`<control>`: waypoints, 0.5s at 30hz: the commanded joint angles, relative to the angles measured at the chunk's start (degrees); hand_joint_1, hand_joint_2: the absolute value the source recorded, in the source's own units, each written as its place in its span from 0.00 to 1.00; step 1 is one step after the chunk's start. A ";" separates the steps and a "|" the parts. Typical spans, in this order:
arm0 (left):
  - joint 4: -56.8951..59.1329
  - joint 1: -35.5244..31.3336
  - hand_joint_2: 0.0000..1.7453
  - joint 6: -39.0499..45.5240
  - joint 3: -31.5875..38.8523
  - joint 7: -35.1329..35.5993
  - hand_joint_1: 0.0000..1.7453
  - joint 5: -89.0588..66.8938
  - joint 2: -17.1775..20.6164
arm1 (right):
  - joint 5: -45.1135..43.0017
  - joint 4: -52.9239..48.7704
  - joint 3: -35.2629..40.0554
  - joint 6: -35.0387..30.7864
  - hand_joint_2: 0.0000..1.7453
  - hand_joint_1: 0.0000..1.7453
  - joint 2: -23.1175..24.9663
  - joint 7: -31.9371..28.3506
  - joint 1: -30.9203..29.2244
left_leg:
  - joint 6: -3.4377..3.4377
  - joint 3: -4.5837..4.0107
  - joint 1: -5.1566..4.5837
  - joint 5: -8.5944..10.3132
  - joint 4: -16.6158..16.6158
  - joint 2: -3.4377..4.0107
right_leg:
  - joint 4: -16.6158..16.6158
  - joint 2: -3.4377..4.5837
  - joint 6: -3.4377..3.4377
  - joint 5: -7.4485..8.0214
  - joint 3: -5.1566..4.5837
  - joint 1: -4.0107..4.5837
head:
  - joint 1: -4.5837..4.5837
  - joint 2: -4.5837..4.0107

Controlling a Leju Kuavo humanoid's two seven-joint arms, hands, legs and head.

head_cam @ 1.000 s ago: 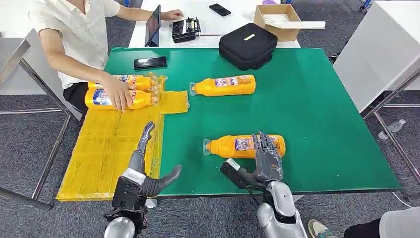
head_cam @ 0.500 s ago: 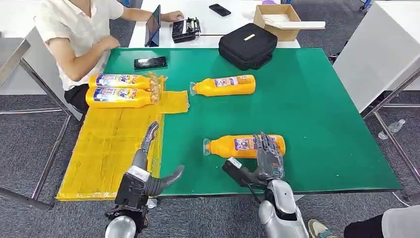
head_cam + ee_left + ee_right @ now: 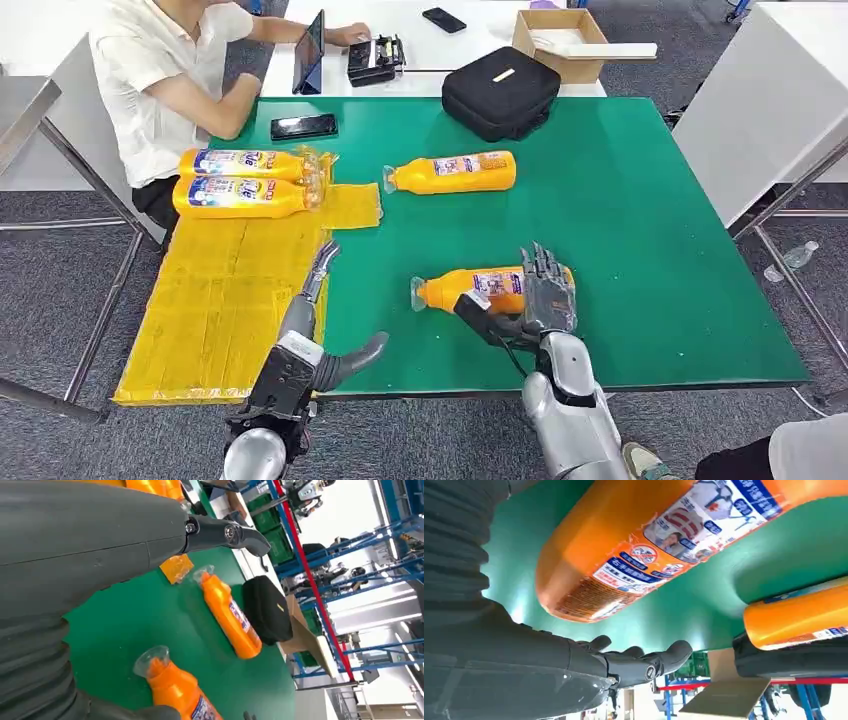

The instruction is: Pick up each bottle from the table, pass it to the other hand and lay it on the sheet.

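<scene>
The right robot hand (image 3: 541, 296) is spread over the near bottle (image 3: 480, 291) lying on the counter (image 3: 640, 200), not yet closed. Being round, the bottle may roll away. The left robot hand (image 3: 318, 330) hangs empty by the sheet (image 3: 230, 290).

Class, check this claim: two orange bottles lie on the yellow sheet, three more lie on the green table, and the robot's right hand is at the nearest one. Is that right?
Not quite. The head view shows two orange bottles on the yellow sheet, but only two on the green table: a far bottle and a near bottle, not three. The right hand is indeed at the nearest one.
</scene>
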 commanded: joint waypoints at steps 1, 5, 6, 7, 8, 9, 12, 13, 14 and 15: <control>4.33 -2.59 1.00 0.39 -2.06 0.37 0.00 0.13 -2.91 | 0.80 9.35 -3.24 -1.61 1.00 0.00 -1.47 0.10 -4.76 | 0.02 0.20 0.05 -0.08 0.02 -0.02 | -0.06 -0.12 -0.20 -0.08 0.28 0.10 | 0.02 0.00; 4.70 -2.88 1.00 0.29 -2.09 0.51 0.00 -0.20 -2.91 | 1.20 13.37 -4.05 -0.84 1.00 0.00 -1.11 -0.17 -6.07 | 0.02 0.07 0.02 -0.02 0.00 -0.04 | -0.03 -0.09 -0.10 -0.03 0.13 0.04 | 0.00 0.00; 4.65 -2.85 1.00 0.28 -1.96 0.64 0.00 -0.33 -2.91 | 1.92 14.31 -3.81 -0.73 1.00 0.00 -1.32 0.20 -6.28 | 0.03 0.21 0.03 -0.08 0.01 0.01 | -0.06 -0.08 -0.19 -0.07 0.28 0.08 | 0.00 0.00; 4.64 -2.81 1.00 0.20 -1.86 0.86 0.00 -0.43 -2.91 | 2.03 15.02 -4.04 -0.36 1.00 0.00 -1.34 0.36 -6.49 | 0.02 0.13 0.04 -0.05 0.01 0.01 | -0.05 -0.05 -0.13 -0.04 0.19 0.07 | 0.00 0.00; 4.60 -2.70 1.00 0.05 -1.75 1.05 0.00 -0.50 -2.91 | 2.68 15.78 -4.04 0.09 1.00 0.00 -1.58 0.72 -6.68 | 0.03 0.26 0.06 -0.11 0.01 0.06 | -0.08 -0.05 -0.22 -0.07 0.34 0.11 | 0.00 0.00; 4.61 -2.65 1.00 -0.03 -1.68 1.11 0.00 -0.53 -2.91 | 2.58 16.17 -4.23 0.30 1.00 0.00 -1.71 0.68 -6.72 | 0.02 0.10 0.03 -0.03 0.00 0.01 | -0.05 -0.06 -0.13 -0.03 0.15 0.06 | 0.00 0.00; 4.42 -2.47 1.00 -0.21 -1.36 1.20 0.00 -0.65 -2.91 | 3.34 17.59 -4.12 1.07 1.00 0.00 -2.50 0.79 -6.68 | 0.01 0.09 0.04 -0.03 0.00 -0.03 | -0.05 -0.09 -0.12 -0.03 0.16 0.06 | 0.00 0.00; 4.34 -2.41 1.00 -0.24 -1.25 1.21 0.00 -0.66 -2.91 | 3.42 17.98 -4.18 1.35 1.00 0.00 -2.70 0.82 -6.70 | 0.02 0.14 0.04 -0.05 0.00 -0.03 | -0.06 -0.10 -0.15 -0.05 0.21 0.08 | 0.00 0.00; 4.25 -2.32 1.00 -0.32 -1.08 1.23 0.00 -0.75 -2.91 | 3.66 18.35 -4.21 1.54 1.00 0.00 -2.97 1.02 -6.61 | 0.02 0.10 0.04 -0.03 0.00 -0.04 | -0.06 -0.10 -0.11 -0.04 0.16 0.06 | 0.00 0.00; 4.06 -2.19 1.00 -0.40 -0.90 1.22 0.00 -0.83 -2.91 | 3.66 19.01 -4.28 1.96 1.00 0.00 -3.43 1.14 -6.64 | 0.03 0.27 0.05 -0.08 -0.02 -0.07 | -0.11 -0.17 -0.20 -0.09 0.38 0.10 | 0.00 0.00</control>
